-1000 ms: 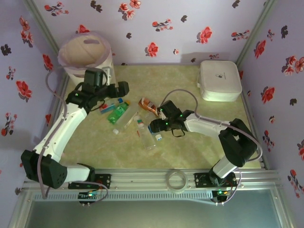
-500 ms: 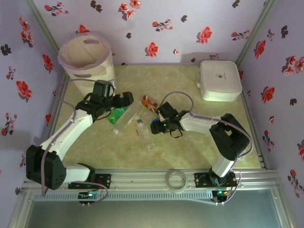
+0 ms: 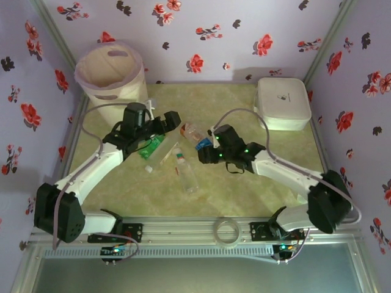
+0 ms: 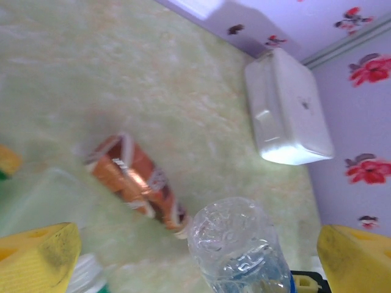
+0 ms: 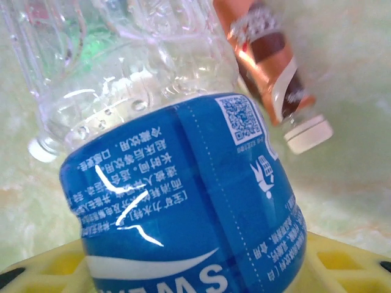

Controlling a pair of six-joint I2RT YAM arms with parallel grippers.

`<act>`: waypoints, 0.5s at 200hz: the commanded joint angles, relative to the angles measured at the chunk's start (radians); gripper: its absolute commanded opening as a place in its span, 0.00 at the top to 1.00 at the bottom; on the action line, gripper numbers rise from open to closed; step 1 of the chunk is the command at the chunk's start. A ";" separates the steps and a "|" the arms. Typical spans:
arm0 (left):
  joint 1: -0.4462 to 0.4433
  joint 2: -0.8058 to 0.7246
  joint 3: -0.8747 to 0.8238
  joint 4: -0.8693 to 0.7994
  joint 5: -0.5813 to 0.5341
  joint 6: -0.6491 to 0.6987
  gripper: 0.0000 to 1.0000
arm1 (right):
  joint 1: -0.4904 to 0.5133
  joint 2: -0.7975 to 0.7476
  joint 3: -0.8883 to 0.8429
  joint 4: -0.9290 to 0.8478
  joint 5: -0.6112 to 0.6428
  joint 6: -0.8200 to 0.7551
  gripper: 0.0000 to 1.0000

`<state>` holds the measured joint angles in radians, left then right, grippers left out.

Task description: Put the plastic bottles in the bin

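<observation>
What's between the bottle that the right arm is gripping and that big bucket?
The open left tool sits across the straight line from the bottle in the right tool to the bin. It would probably have to move aside, or the bottle go around it.

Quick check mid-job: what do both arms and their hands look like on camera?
The left arm and right arm have white links, black joints and looping grey cables. The left hand and right hand are black with yellow fingers; small green lights glow on the right one.
</observation>
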<state>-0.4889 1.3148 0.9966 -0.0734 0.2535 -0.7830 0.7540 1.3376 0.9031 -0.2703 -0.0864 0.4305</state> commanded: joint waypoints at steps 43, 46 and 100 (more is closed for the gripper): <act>-0.127 0.146 -0.075 0.527 0.123 -0.328 0.00 | -0.005 -0.074 -0.069 0.158 0.139 0.044 0.45; -0.130 0.154 -0.076 0.544 0.126 -0.339 0.01 | -0.004 -0.074 -0.068 0.160 0.140 0.045 0.45; -0.196 0.254 -0.041 0.574 0.119 -0.363 0.03 | -0.004 -0.103 -0.099 0.225 0.171 0.064 0.45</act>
<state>-0.6659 1.5402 0.9371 0.4080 0.3576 -1.1049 0.7528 1.2648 0.8173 -0.1112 0.0429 0.4732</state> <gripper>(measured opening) 0.982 0.579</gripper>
